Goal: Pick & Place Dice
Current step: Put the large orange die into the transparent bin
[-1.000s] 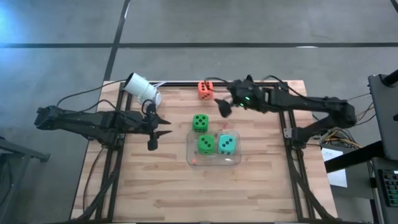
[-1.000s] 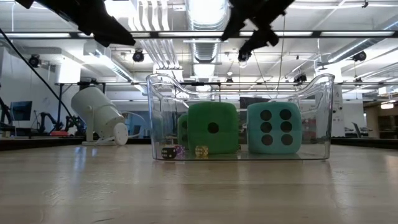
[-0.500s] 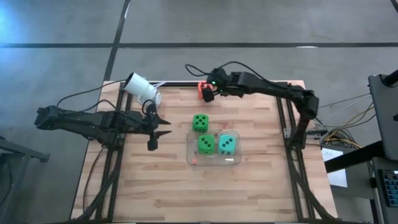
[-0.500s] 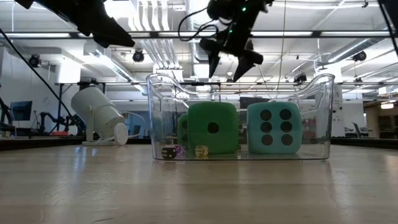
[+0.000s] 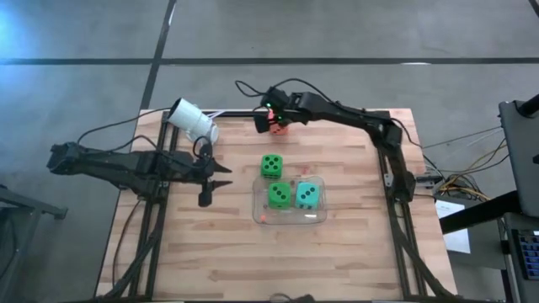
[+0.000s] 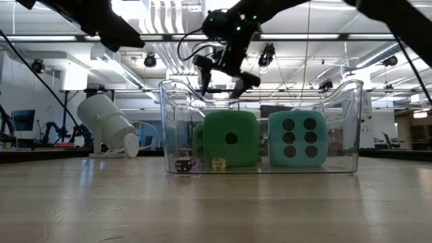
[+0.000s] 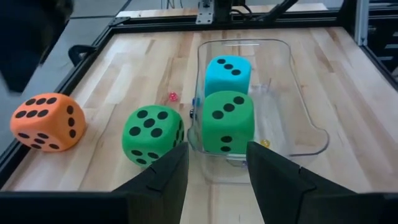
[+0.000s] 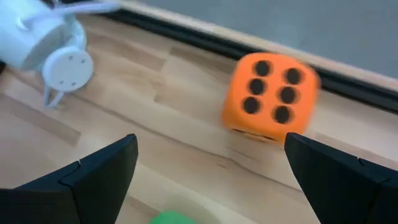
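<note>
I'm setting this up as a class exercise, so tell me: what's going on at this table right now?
The right gripper, fingers open, is over the orange die at the table's far edge, not gripping it. A green die and the teal die already sit in the clear tray; the second green die lies on the wood just outside it. The left gripper waits part open beside the white watering can.

The wooden table [image 5: 210,244] carries a clear tray [image 5: 289,218], a green die [image 5: 270,165], an orange die [image 7: 47,122] and a white watering can.
</note>
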